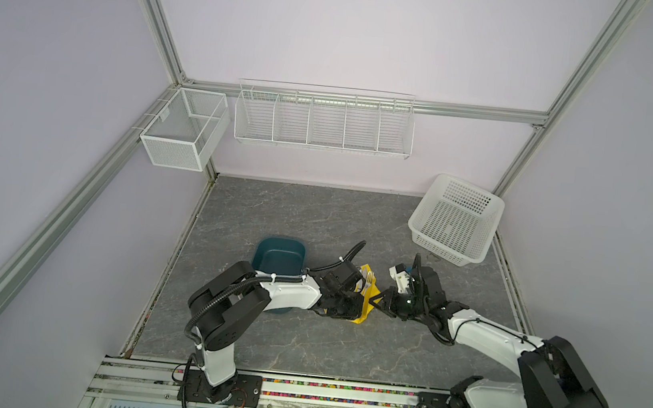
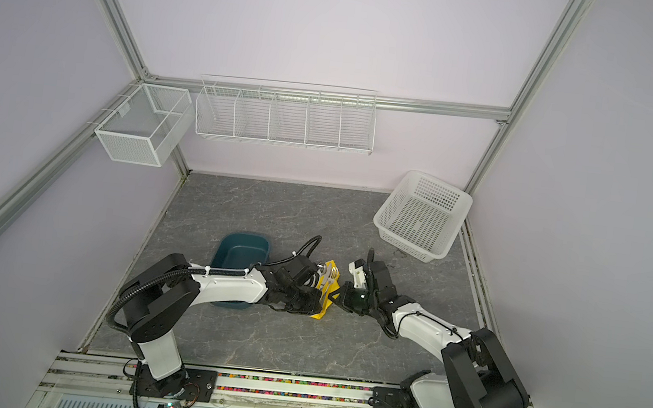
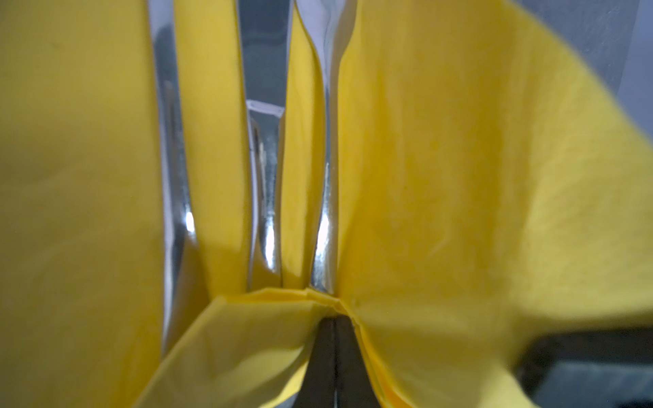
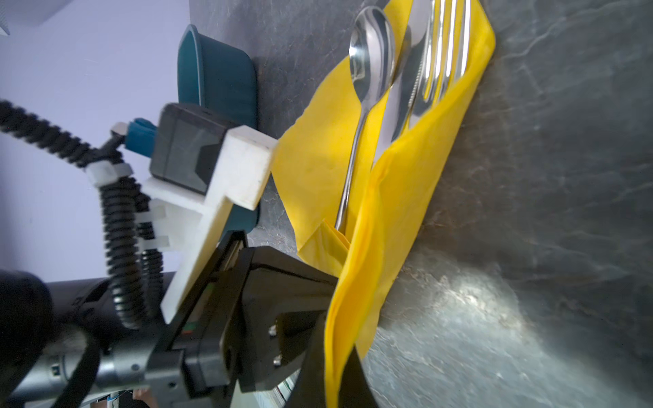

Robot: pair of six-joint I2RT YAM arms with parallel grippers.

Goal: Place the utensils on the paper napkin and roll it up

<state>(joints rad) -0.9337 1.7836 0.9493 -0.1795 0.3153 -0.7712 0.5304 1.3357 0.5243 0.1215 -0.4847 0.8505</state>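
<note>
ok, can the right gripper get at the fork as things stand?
Probably not. The right gripper is shut on the paper napkin, and the flap it holds hides the handle of the fork, leaving only the tines bare. It would have to let go first.

I'm seeing the teal tray point(image 1: 280, 255) crowding the left gripper point(image 3: 334, 322) at the paper napkin point(image 4: 399, 197); table point(image 1: 314, 220) toward the basket point(image 1: 437, 245) is lying open.

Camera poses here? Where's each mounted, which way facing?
Top views: above the base rail, facing down toward the back wall; both arms show.
Left wrist: on left arm, looking past the left tool at the utensils on the paper napkin.
Right wrist: on right arm, past the right tool toward the left arm's camera.
All share those two.
</note>
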